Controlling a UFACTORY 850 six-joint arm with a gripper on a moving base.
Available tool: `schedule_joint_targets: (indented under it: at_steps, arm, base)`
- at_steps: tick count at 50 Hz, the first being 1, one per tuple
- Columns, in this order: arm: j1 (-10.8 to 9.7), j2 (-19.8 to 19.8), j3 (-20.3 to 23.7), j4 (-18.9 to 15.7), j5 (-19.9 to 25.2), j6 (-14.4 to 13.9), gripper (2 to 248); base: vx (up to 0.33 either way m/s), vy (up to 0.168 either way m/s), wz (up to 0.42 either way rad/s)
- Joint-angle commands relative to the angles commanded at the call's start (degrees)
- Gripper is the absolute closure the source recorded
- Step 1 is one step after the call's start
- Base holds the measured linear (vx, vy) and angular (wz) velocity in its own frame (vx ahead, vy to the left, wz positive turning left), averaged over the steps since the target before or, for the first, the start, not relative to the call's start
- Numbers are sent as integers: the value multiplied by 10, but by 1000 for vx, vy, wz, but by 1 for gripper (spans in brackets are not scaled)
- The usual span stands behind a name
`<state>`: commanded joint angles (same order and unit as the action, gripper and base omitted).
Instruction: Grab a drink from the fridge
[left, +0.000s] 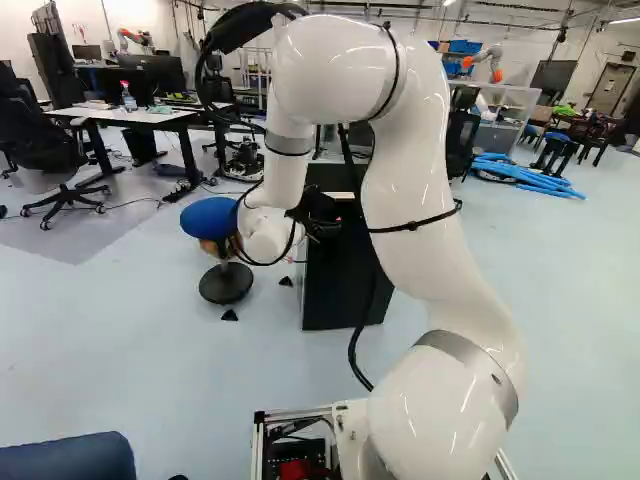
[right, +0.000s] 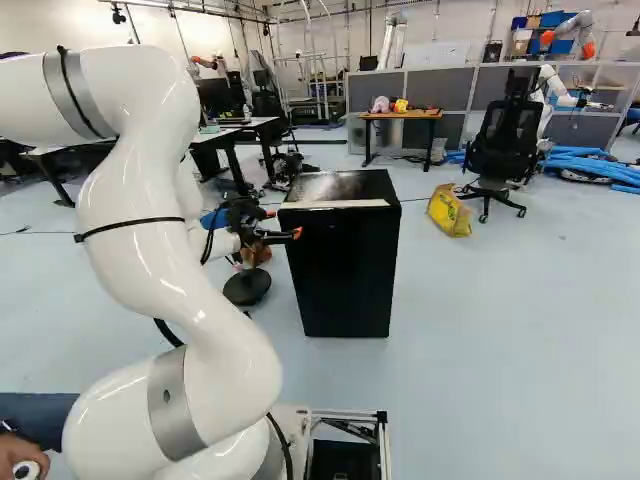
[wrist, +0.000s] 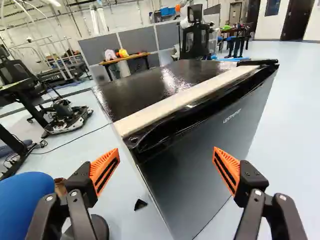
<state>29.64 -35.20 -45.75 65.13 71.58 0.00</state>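
Observation:
The gripper is held near the top front edge of a black fridge in the right base view. Seen from the wrist, the gripper stands wide open, nothing between its orange pads. The fridge lies just ahead, its door shut, with a dark recessed edge under the pale strip along its top. One finger points toward the door's face, the other past the fridge's side corner. In the left base view the arm partly covers the fridge. No drink shows near the fridge in any view.
A blue-topped stool stands close beside the fridge. Farther off are a yellow bag, an office chair, desks, blue tubes and other robots. A person's hand shows low beside the arm's base.

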Motion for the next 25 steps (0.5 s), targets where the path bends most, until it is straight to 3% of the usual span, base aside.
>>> schedule_joint_targets:
  at_steps: [25]
  arm:
    - [-7,-16,-27,25,0,0,3]
  base:
    - [0,0,0]
